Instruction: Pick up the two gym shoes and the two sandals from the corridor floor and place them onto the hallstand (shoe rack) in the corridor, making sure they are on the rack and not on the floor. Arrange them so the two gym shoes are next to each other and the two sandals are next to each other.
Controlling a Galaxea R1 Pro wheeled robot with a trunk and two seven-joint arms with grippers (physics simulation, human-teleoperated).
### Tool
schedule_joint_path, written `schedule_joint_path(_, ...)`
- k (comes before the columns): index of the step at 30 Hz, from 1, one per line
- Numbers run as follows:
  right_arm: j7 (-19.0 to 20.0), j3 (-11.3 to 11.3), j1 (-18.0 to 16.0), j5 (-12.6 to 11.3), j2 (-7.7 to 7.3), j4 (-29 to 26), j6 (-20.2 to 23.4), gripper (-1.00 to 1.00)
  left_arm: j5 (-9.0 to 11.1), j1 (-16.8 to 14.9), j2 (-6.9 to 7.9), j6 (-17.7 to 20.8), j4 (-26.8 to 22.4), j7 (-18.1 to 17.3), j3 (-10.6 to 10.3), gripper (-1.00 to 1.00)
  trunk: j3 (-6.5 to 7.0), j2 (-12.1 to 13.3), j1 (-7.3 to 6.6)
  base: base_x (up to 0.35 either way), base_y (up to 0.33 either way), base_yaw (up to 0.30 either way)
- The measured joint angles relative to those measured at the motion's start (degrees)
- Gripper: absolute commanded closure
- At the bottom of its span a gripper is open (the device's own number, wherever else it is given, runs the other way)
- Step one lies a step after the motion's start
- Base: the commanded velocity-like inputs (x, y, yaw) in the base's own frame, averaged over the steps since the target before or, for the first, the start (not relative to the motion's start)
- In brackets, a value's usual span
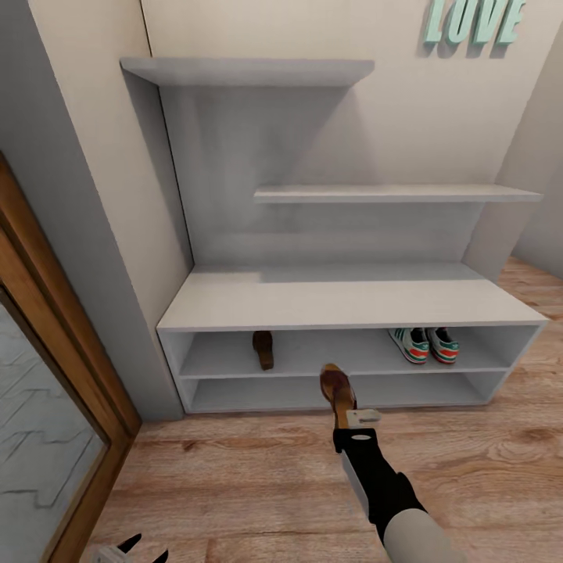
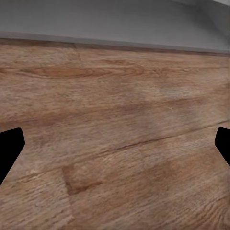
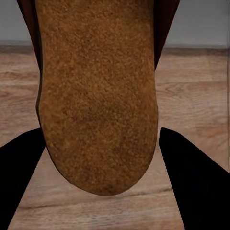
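Note:
The pale grey hallstand [image 1: 344, 305] stands against the wall ahead. Both gym shoes [image 1: 423, 344] sit side by side at the right of its upper open shelf. One dark brown sandal [image 1: 263, 349] lies at the left of that same shelf. My right gripper [image 1: 342, 407] is shut on the second sandal [image 1: 336, 389], holding it in the air in front of the lower shelf. In the right wrist view that sandal's tan insole [image 3: 98, 96] lies between the black fingers [image 3: 196, 187]. My left gripper [image 1: 134, 547] hangs low at the bottom left, open over the corridor floor [image 2: 115, 143].
A wood-framed door or mirror [image 1: 55, 375] lines the left side. Stepped wall shelves [image 1: 391, 193] rise above the bench. Green letters [image 1: 473, 19] hang on the wall. Wood flooring [image 1: 234, 485] spreads between me and the rack.

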Motion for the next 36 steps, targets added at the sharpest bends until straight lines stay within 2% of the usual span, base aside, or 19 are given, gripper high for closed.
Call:
schedule_joint_path(7,0.0,1.3,-0.6,-0.2,0.03,1.4,-0.3,1.0,0.0,0.1,-0.42,0.4,0.2,0.6,-0.1,-1.0,0.0,0.0,0.0,0.0,0.0,0.0)
schedule_joint_path(17,-0.1,0.2,-0.5,-0.2,0.01,1.4,0.0,1.0,0.0,0.1,-0.48,0.2,0.2,0.7,-0.1,-1.0,0.0,0.0,0.0,0.0,0.0,0.015)
schedule_joint_path(36,-0.2,0.0,-0.5,-0.3,0.01,1.4,0.2,1.0,0.1,0.1,-0.49,0.1,0.2,0.9,-0.1,-1.0,-0.33,0.0,0.0,0.154,-0.065,0.223)
